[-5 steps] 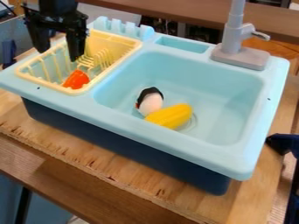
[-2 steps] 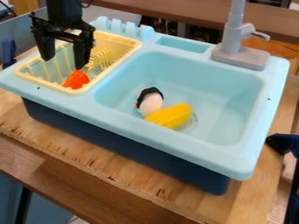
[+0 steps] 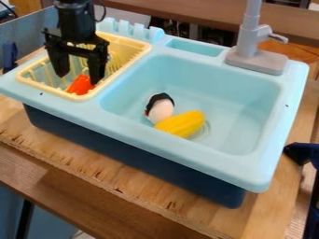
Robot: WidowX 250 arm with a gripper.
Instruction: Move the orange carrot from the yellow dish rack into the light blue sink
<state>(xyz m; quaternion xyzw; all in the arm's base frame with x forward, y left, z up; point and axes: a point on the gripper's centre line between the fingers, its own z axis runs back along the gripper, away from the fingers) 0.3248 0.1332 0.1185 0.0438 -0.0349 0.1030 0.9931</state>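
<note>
Board (image 3: 143,203): wood, rough-edged, under basin (image 3: 233,100) | yellow piece (image 3: 182,124): ridged, oblong, in basin | black-white piece (image 3: 162,109): rounded, in basin | orange piece (image 3: 77,87): in ribbed rack (image 3: 78,98), left of basin | gripper (image 3: 78,79): tips apart, at orange piece | faucet (image 3: 248,42): grey, behind basin

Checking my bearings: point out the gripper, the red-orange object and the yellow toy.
Gripper (image 3: 78,79): camera view, midway between fingertips.
Red-orange object (image 3: 79,86): camera view, visible middle.
Yellow toy (image 3: 182,124): camera view, middle of body.
</note>
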